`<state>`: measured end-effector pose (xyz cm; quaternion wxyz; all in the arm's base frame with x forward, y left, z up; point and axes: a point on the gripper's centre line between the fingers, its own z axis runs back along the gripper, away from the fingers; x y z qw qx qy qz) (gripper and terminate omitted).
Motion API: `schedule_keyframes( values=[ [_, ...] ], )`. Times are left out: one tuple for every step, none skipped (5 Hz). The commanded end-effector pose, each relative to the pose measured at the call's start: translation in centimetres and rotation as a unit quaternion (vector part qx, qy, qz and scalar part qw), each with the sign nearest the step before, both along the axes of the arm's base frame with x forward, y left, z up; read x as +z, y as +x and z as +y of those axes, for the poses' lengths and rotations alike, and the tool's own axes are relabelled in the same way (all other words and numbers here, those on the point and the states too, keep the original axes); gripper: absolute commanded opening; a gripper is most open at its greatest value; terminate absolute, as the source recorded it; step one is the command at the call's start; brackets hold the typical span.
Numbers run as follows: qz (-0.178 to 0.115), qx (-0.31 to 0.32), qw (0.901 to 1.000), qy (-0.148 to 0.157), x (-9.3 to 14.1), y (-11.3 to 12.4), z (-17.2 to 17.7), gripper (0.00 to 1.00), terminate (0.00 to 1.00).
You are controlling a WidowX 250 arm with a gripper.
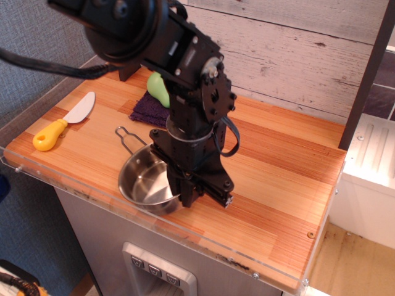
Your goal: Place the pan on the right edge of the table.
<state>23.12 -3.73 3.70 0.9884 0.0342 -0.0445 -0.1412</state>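
The pan [143, 184], a small shiny steel saucepan with a thin wire handle [128, 136], is near the front edge of the table [278, 179], left of its middle. It is tilted, with its right side raised. My black gripper [189, 196] points down and is shut on the pan's right rim. The handle points back and left. The right part of the striped wooden top is bare wood.
A purple cloth [148, 108] with a green object [158, 87] on it lies behind the arm. A yellow-handled knife [60, 124] lies at the left. A clear acrylic rim [247, 265] runs along the front. A white unit [370, 166] stands to the right.
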Motion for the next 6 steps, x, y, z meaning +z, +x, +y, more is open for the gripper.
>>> schedule_keyframes(
  values=[
    [-0.065,-0.019,0.9967,-0.046,4.1,0.0,-2.1,0.00,0.00],
    [-0.066,-0.079,0.9940,-0.037,5.1,0.7,-4.3,0.00,0.00],
    [-0.048,-0.170,0.9838,-0.030,4.4,1.3,-6.8,0.00,0.00],
    [-0.042,-0.224,0.9735,-0.016,3.2,2.9,-8.8,0.00,0.00],
    [-0.085,-0.228,0.9666,-0.081,1.7,2.8,-7.9,0.00,0.00],
    [-0.075,-0.254,0.9603,-0.088,1.3,2.2,-6.1,0.00,0.00]
  ],
)
